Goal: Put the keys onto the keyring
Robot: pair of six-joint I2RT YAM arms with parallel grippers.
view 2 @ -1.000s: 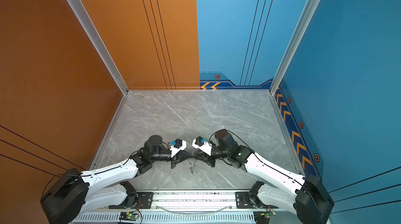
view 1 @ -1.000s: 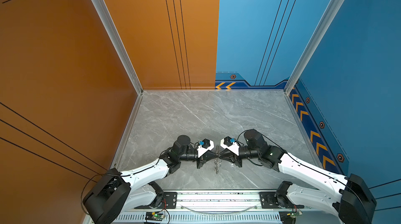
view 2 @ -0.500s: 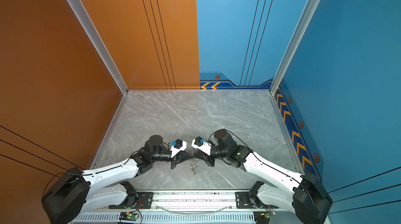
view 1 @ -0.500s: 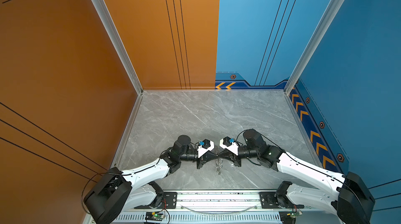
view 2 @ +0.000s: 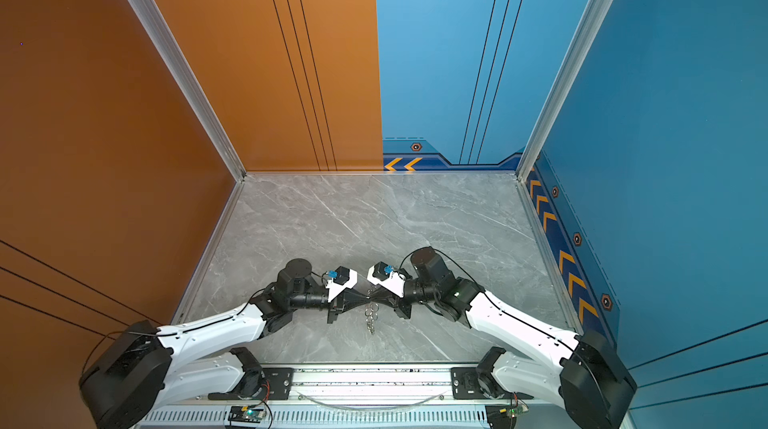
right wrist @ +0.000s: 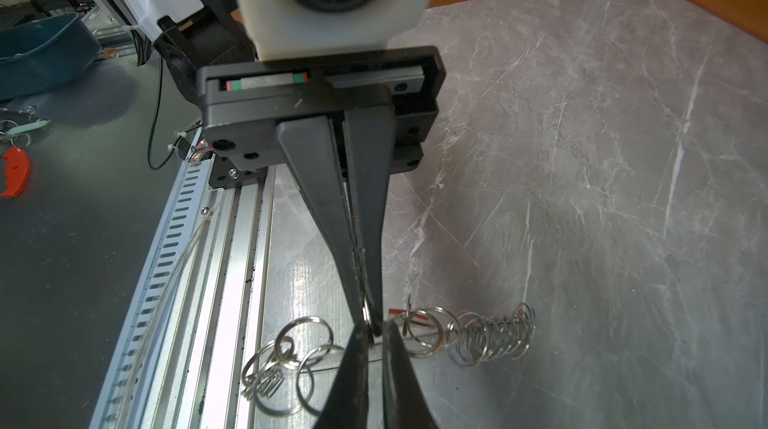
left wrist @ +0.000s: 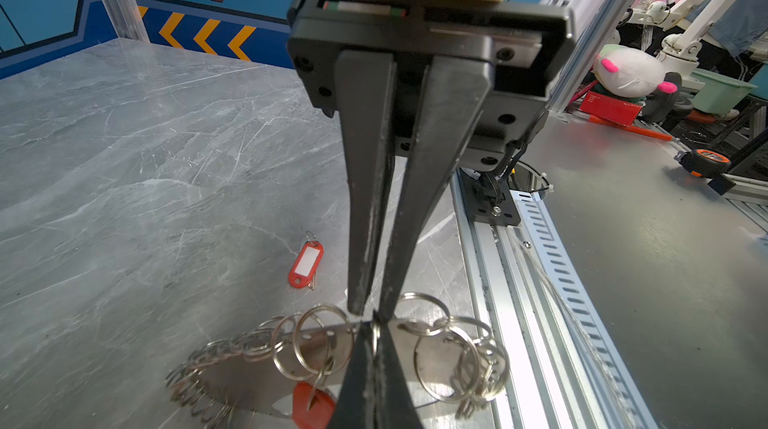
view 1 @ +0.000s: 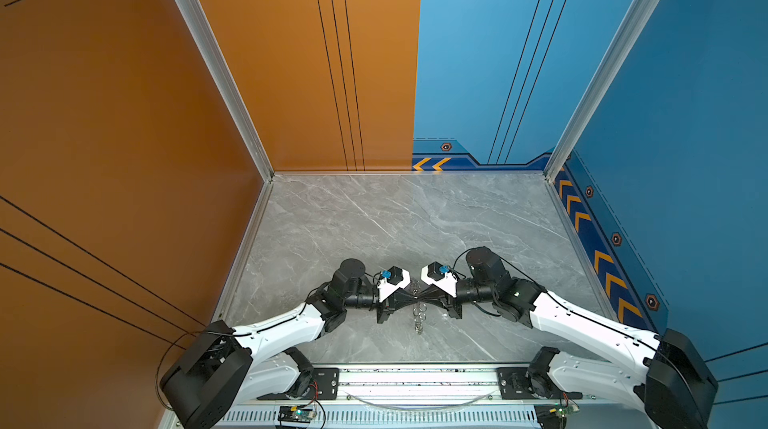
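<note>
The keyring (left wrist: 257,368), a flat band edged with silver split rings, hangs above the table where both grippers meet tip to tip; it shows in both top views (view 1: 417,319) (view 2: 371,319). My left gripper (left wrist: 376,319) is shut on one split ring. My right gripper (right wrist: 376,333) faces it with its jaws narrowly apart, straddling that ring and the left tips. One of the keys (left wrist: 306,263), with its red tag, lies flat on the table beyond. The other red tag (left wrist: 312,406) dangles from a split ring on the band.
An aluminium rail (view 1: 415,377) with both arm bases runs along the table's front edge, just under the hanging rings. An orange wall (view 1: 124,156) bounds the left side and a blue wall (view 1: 685,156) the right. Grey marble table (view 1: 395,223) stretches behind the grippers.
The right gripper has edged slightly toward the left one. The left gripper stays where it was, and the hanging keyring's lower end has swung slightly to the right.
</note>
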